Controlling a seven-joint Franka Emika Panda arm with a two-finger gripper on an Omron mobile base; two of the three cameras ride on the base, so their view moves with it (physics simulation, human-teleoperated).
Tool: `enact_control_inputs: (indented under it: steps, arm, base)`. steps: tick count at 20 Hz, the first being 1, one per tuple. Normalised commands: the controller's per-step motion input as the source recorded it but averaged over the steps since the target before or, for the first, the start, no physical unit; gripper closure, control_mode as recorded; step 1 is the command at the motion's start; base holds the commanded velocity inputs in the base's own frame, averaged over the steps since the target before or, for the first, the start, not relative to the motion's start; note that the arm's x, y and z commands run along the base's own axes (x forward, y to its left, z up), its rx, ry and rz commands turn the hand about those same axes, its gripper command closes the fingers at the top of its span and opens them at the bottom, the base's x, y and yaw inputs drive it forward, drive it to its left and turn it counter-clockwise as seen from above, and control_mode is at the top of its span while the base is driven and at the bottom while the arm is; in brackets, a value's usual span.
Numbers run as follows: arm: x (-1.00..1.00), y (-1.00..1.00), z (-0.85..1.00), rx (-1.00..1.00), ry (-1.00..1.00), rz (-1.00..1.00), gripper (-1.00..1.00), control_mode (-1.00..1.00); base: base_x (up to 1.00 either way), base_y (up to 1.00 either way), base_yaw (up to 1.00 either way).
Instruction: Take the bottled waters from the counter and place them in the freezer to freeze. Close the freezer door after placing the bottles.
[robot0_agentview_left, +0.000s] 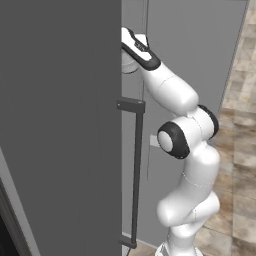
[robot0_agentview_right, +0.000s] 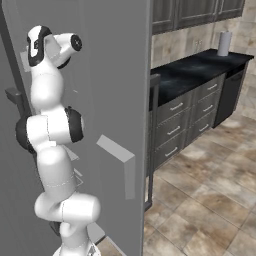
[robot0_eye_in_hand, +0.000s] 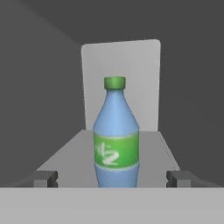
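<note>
grey freezer (robot0_agentview_left: 60, 125) interior, door (robot0_agentview_right: 117, 100) swung open, arm reaching in past its edge. green-capped bottle (robot0_eye_in_hand: 116, 135) stands upright on a light grey shelf (robot0_eye_in_hand: 70, 162) inside, in front of a pale back panel (robot0_eye_in_hand: 121, 83). long axis vertical, cap up, label facing the hand camera. gripper (robot0_eye_in_hand: 112, 178) is wide open, fingertips (robot0_eye_in_hand: 45, 178) well apart either side of the bottle base, holding nothing. reads as a release: the bottle rests on its own base, jaws clear of it so the hand can back out without tipping it. upright placement looks stable. counter (robot0_agentview_right: 200, 70) off to the right in the right base view, a pale cylinder (robot0_agentview_right: 223, 44) at its far end. door not yet closed.
</note>
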Motion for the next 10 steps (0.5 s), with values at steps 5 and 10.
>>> enact_control_inputs:
  steps: [5, 10]
  arm:
    - [0.0, -0.64, 0.0, 0.0, 0.02, -0.11, -1.0, -1.0]
    - [0.0, -0.69, 0.0, -0.04, 0.04, -0.18, -1.0, -1.0]
  base:
    - [0.0, 0.0, 0.0]
    - [0.0, 0.0, 0.0]
